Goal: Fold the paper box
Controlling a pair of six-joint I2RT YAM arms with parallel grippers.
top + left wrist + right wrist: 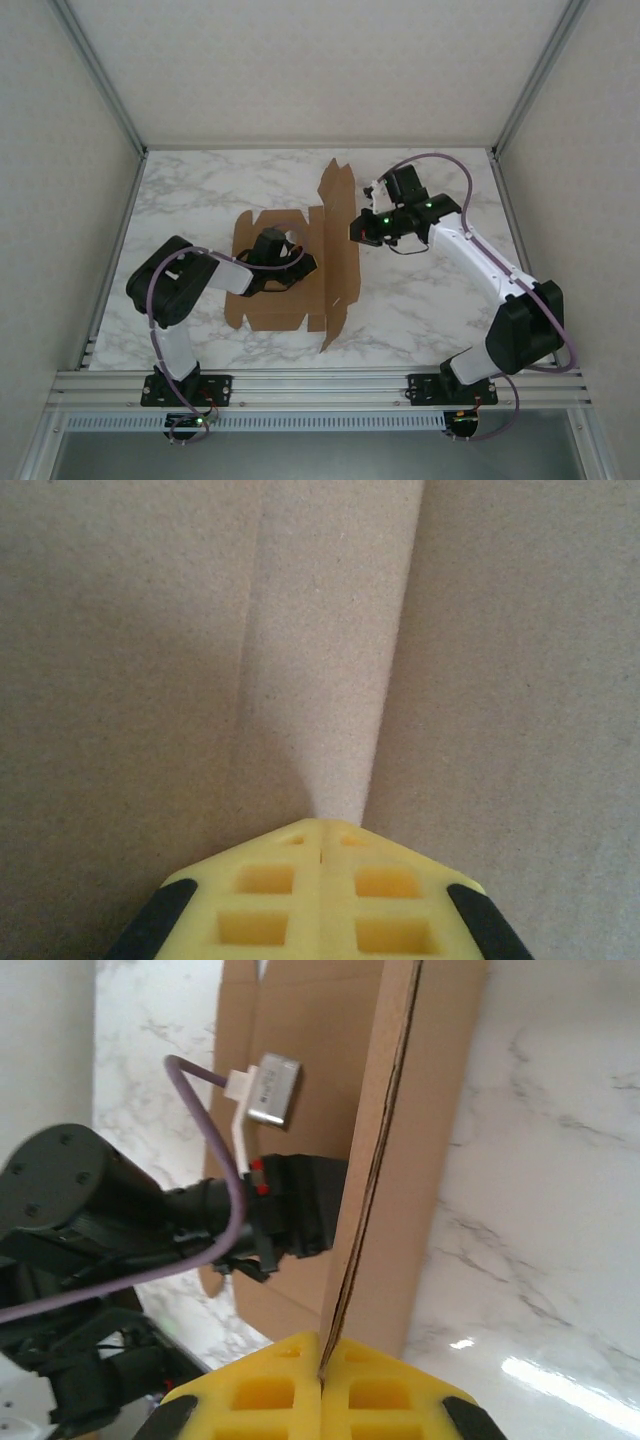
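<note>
The paper box (265, 312) lies as a die-cut sheet of brown cardboard in the middle of the marble table (420, 300), between my two arms. Most of it is flat, with notched flaps along its edges.

My left claw (322, 832) is closed, its yellow fingertips pressed together with nothing between them. It slants down at the middle of the sheet, and the tip seems to rest on the cardboard just beside a crease that runs away from it. Plain brown board surrounds it on every side.

My right claw (322, 1358) is clamped narrow on the box's long right flap (400, 1110). The thin edge of the cardboard runs up from between its two yellow fingers. This flap is lifted off the table and stands nearly upright along the sheet's right side. White marble shows to one side of it. On the other side I see my left arm's black wrist (290, 1210) and its purple cable (215, 1160) over the flat panel.
</note>
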